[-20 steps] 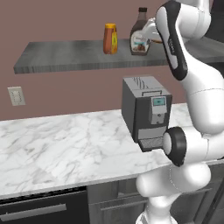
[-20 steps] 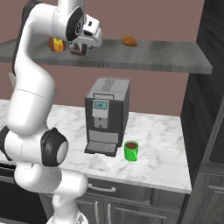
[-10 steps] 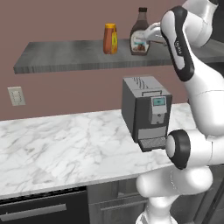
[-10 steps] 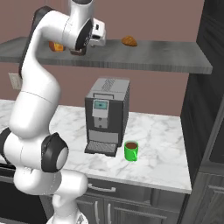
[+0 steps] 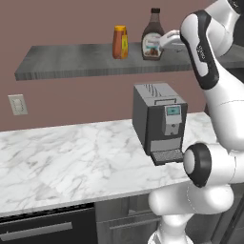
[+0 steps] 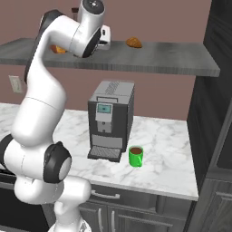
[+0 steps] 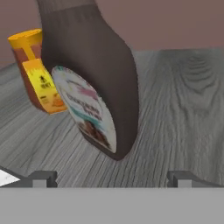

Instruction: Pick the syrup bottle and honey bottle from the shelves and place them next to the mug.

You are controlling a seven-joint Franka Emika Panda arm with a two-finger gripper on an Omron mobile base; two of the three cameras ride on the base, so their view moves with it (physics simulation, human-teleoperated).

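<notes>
The dark brown syrup bottle [image 5: 152,39] stands upright on the grey shelf [image 5: 71,59], with the slimmer amber honey bottle [image 5: 120,42] a little to its left. My gripper [image 5: 163,42] reaches in from the right at shelf height, close beside the syrup bottle. In the hand view the syrup bottle [image 7: 98,83] looms just ahead, the honey bottle [image 7: 38,72] behind it. My gripper [image 7: 112,178] is open, fingertips [image 7: 43,177] wide apart and short of the bottle. The green mug [image 6: 135,156] sits on the counter right of the coffee machine.
A grey coffee machine [image 5: 159,124] stands on the white marble counter [image 5: 66,162] under the shelf. A brown pastry [image 6: 133,42] lies on the shelf [image 6: 158,56] further right. A dark tall cabinet [image 6: 217,113] borders the counter on the right.
The arm's elbow and upper links have shifted to the right and slightly down. The hand has stayed beside the syrup bottle, and both bottles have kept their places.
</notes>
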